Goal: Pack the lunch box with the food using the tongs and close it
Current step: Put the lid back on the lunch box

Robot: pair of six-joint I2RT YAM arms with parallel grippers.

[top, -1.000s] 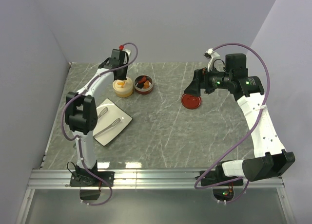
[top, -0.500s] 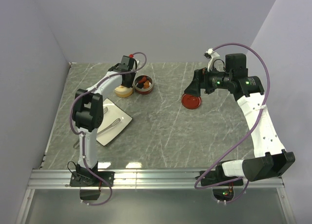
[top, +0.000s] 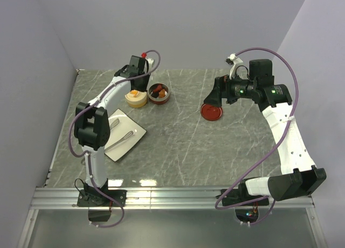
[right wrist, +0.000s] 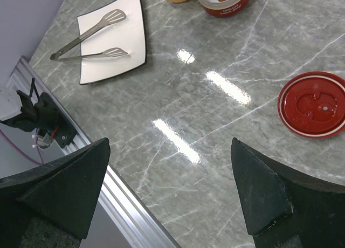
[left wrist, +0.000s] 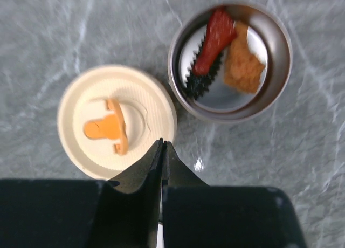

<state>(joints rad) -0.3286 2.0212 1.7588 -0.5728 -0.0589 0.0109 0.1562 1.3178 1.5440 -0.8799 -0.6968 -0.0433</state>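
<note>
Bimanual lunch-box packing, seen from overhead and from both wrists, read left to right. On the grey marbled worktop (top: 178, 145) a white square plate (top: 136, 130) carries the silver tongs (right wrist: 89, 32), laid down and untouched; no food shows on the plate. Beyond it the left hand (left wrist: 163, 144) has its fingers pressed together on nothing, their tips just beside the rim of the cream tub (top: 136, 101); contact cannot be confirmed. That tub wears its cream lid (left wrist: 81, 105), with an orange handle (left wrist: 105, 130) on top. Over the past second the left wrist has shifted slightly to the right, staying close to this tub, fingers shut throughout, leaving the lidded top exposed. Touching the cream tub on its right, the dark red tub (right wrist: 223, 9) stands open, its steel interior holding a red wedge (left wrist: 214, 38), a brown crumbed piece (left wrist: 243, 64) and a black frilled cup (left wrist: 202, 83). Well to the right, the red lid (right wrist: 312, 102) lies flat on the worktop. The right hand (right wrist: 170, 183) hangs near it, fingers spread wide and empty, unchanged over the same second. Interpretation: the cream half appears closed and filling appears complete; the remaining step is probably seating the red lid on the open tub, for which the right hand is better placed.
</note>
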